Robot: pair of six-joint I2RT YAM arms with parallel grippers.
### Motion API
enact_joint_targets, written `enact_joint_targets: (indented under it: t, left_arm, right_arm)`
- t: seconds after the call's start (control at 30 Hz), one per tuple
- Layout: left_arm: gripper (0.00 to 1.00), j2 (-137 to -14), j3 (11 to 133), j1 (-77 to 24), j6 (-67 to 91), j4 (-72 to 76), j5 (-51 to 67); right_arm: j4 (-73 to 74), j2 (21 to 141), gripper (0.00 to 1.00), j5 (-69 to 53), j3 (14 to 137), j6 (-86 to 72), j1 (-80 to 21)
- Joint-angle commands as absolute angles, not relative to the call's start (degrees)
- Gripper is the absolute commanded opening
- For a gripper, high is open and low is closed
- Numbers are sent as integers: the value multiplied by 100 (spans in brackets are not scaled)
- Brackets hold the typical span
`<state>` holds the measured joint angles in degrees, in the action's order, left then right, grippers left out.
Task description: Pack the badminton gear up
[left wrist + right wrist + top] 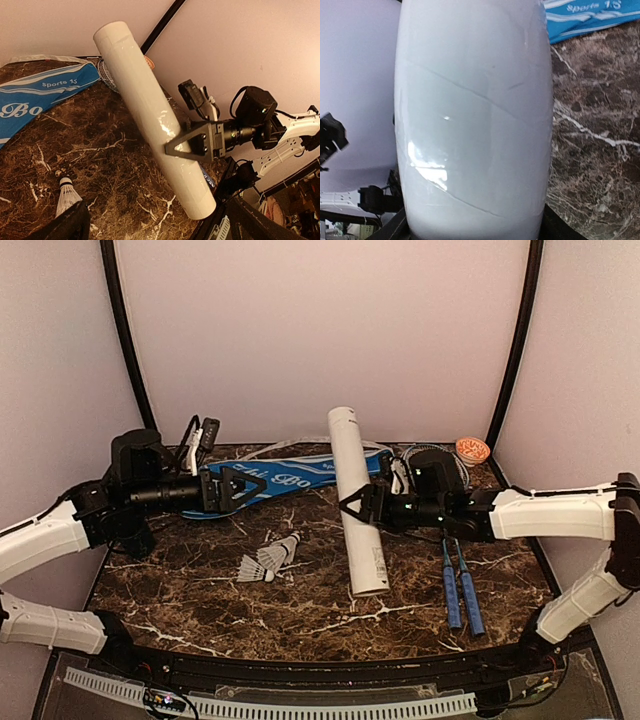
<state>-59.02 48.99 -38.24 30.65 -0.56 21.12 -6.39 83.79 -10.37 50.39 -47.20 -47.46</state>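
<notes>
The marble table (200, 610) carries everything here. The blue racket cover (290, 478) lies flat near the far edge. Its long axis runs left to right, roughly along that edge, and its right end passes under the tube.

The long white tube (350, 455) sits about mid-table and crosses the cover. Its long axis runs from the far edge toward the near edge, leaning slightly right as it comes nearer. The closed far end appears raised above the tabletop, and the near end sits low, close to the surface.

The two blue-handled rackets (450, 590) lie side by side toward the right edge. Their handles point at the near edge and their heads point toward the far edge, partly hidden under the right arm.

The right gripper (357, 508) reaches in from the right and is clamped across the tube's middle, a finger against each side. The left gripper (240, 490) hovers over the cover with its fingers spread wide and grasps nothing.

Two white feather shuttlecocks (268, 562) lie on their sides together, just left of the tube's near end. A small orange-patterned bowl (472, 449) sits in the far right corner.
</notes>
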Motion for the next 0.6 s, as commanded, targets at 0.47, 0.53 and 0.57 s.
enact_joint_targets:
  t: [0.47,0.53,0.57]
  left_arm:
    - [99,-7274,5300,-5687,2301,1484,1907]
    - [99,-7497,5409,-5732,2345,1523,1988]
    - [99,-7599,5479,-5757,2340,1492,2008]
  right_arm:
    - [-5295,7714,70,295,3985,-5589,-5343]
    - [-5617,7747,70,282,3914,-5589,-5418]
    - [-5757,7750,70,274,3883,-5606,-5449]
